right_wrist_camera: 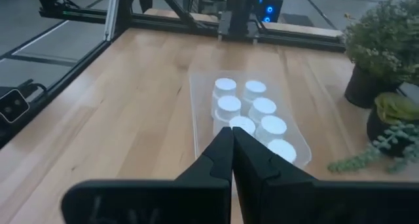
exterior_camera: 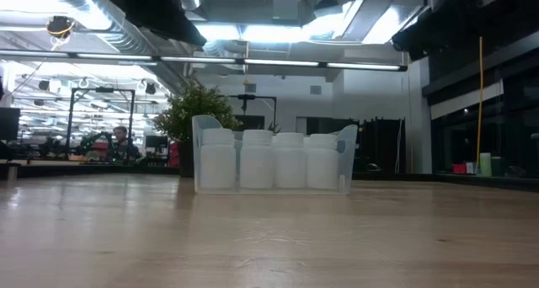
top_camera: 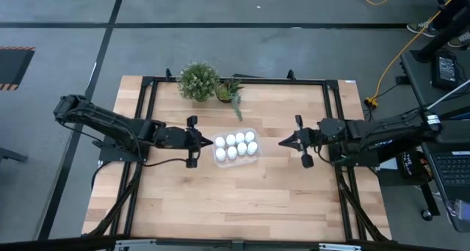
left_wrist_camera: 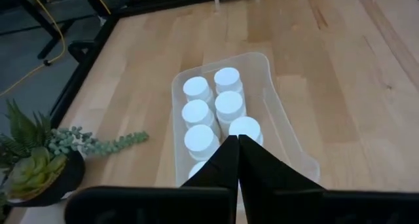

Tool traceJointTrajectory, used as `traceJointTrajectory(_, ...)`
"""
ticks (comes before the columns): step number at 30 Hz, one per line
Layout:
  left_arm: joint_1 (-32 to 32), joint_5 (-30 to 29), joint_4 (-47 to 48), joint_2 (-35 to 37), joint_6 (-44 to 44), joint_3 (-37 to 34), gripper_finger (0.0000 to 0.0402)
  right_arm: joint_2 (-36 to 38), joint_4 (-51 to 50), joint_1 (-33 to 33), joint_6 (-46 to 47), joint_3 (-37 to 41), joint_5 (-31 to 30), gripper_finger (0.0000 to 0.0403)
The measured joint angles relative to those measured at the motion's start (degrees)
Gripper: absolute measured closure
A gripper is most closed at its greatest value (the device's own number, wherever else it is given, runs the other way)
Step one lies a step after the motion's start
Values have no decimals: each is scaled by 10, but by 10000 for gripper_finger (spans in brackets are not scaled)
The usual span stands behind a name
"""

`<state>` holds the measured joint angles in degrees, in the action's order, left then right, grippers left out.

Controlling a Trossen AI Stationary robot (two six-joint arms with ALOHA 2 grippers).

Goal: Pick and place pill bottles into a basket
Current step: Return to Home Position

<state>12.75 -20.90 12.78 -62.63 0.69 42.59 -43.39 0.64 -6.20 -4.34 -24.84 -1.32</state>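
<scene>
- The basket [left_wrist_camera: 283, 116] is a clear plastic tray. It sits near the middle of the wooden table [top_camera: 220, 199].
- The pill bottles [top_camera: 232, 152] are all inside the basket. From above they look like eight white dots in two rows.
- From the low view the bottles stand up straight, side by side, with their white caps on top.
- The left gripper [top_camera: 208, 142] is just beside the left end of the basket, and its tip points at the basket. Its two fingers [left_wrist_camera: 226, 162] are pressed together with nothing between them.
- The right gripper [top_camera: 283, 142] is near the right end of the basket, a bit farther off, and it points at the basket too. Its fingers [right_wrist_camera: 222, 155] are also pressed together and hold nothing.
- A bushy green plant [top_camera: 198, 81] stands at the far edge of the table, behind the basket.
- A smaller plant [top_camera: 229, 94] with a hanging stem stands right next to the bushy one.
</scene>
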Motion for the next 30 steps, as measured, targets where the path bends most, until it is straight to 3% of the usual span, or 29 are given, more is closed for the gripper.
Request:
traceJointTrajectory(3, 0, 1, -23, 3, -3, -17, 400, 12, 6, 0, 9, 22, 0, 393)
traceJointTrajectory(10, -7, 2, -153, 86, -1, -153, 400, 38, 53, 0, 19, 72, 0, 393)
traceJointTrajectory(23, -99, 45, -233, 389, -20, -370, 400, 110, 49, 0, -2, 68, 25, 399)
traceJointTrajectory(30, -133, 84, -201, 532, -28, -421, 400, 177, 14, 23, -4, 67, 25, 401)
